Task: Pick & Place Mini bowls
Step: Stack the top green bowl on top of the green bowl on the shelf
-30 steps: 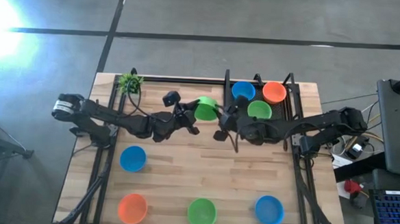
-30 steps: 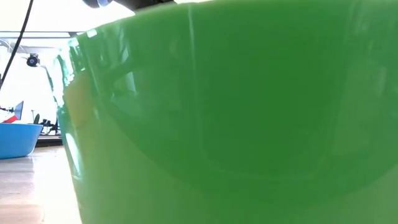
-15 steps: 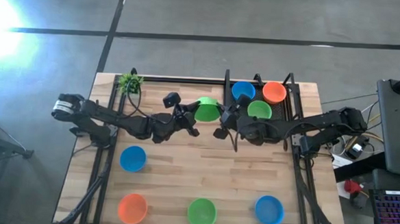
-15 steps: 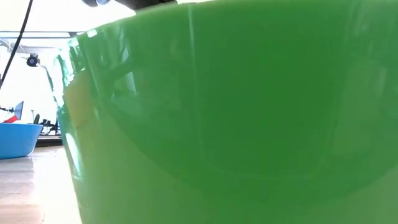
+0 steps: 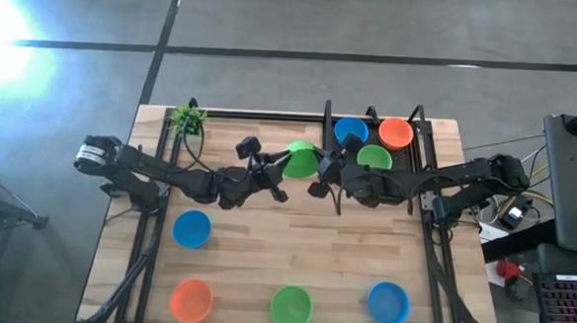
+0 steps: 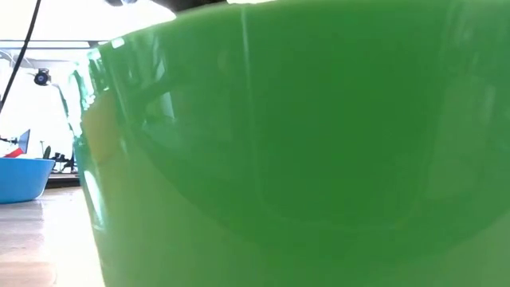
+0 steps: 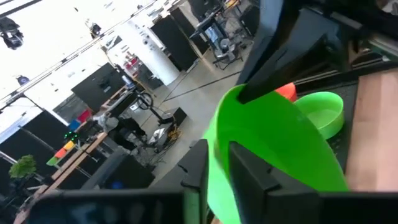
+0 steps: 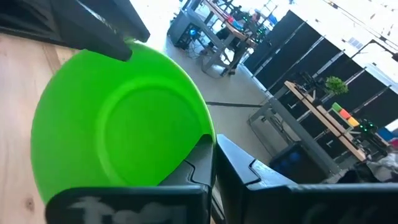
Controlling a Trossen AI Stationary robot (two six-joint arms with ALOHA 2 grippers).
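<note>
1. Held green bowl (image 5: 300, 159): tilted, raised over the rear centre of the worktop (image 5: 265, 239), between the two pincers. Only the right pincer grips its rim.
2. Left pincer (image 5: 276, 171): reaches in from the left; letting go of the left rim of the held green bowl. In the left wrist view its fingers (image 7: 239, 171) stand slightly apart, one on each side of the bowl's wall (image 7: 273, 155).
3. Right pincer (image 5: 321, 171): reaches in from the right; clenched on the right rim of the same bowl. In the right wrist view the bowl's hollow (image 8: 124, 130) faces the camera, its edge caught between the fingers (image 8: 199, 158).
4. Rear right group, just beside the right pincer: one blue bowl (image 5: 350, 131), one orange bowl (image 5: 396, 133), one green bowl (image 5: 375, 158), close together.
5. Left side: one blue bowl (image 5: 192, 229), standing alone.
6. Front row, well apart from each other: orange bowl (image 5: 191, 300), green bowl (image 5: 291, 307), blue bowl (image 5: 388, 302).
7. Potted plant (image 5: 186, 119): rear left corner.
8. Low view: filled almost wholly by a green bowl wall (image 6: 303, 143); a blue bowl (image 6: 22, 177) at the far left.
</note>
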